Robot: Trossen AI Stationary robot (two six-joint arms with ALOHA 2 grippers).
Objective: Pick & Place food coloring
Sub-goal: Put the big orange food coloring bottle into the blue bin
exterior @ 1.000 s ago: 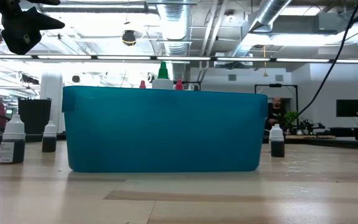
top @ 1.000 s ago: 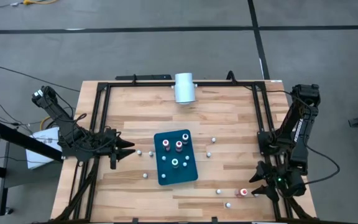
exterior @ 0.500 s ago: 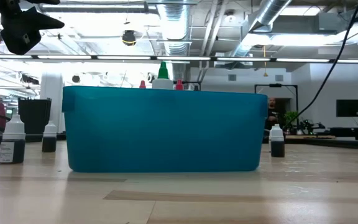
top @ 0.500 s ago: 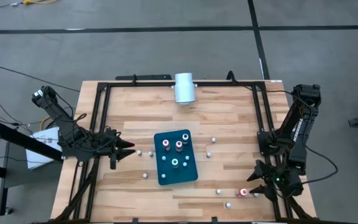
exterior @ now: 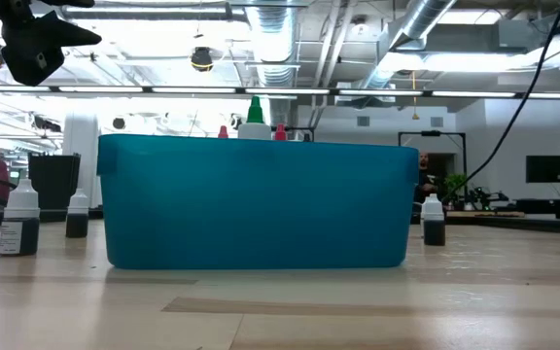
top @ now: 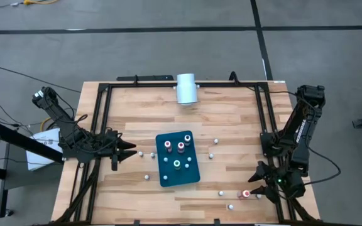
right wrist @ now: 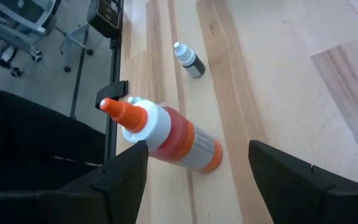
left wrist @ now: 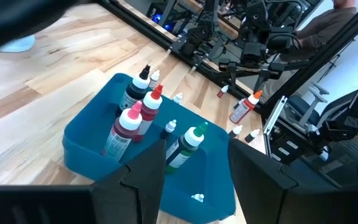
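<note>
Several food coloring bottles with red, green and white tops stand upright in the teal tray [top: 192,174] at the table's middle, among them a green-topped one [left wrist: 185,144]. An orange-tipped food coloring bottle [right wrist: 166,135] stands on the wood near the right front corner [top: 246,194]. My right gripper [right wrist: 197,180] is open just short of it, its fingers wide to either side and touching nothing. My left gripper [left wrist: 197,186] is open and empty left of the tray [top: 129,150], raised above the table and aimed at it.
Small loose bottles stand scattered on the wood around the tray [top: 141,153] [top: 210,156] [top: 220,193] [top: 230,206], one close to the orange-tipped bottle [right wrist: 188,59]. A white cylinder [top: 186,88] lies at the far edge. A black frame [top: 102,119] borders the table.
</note>
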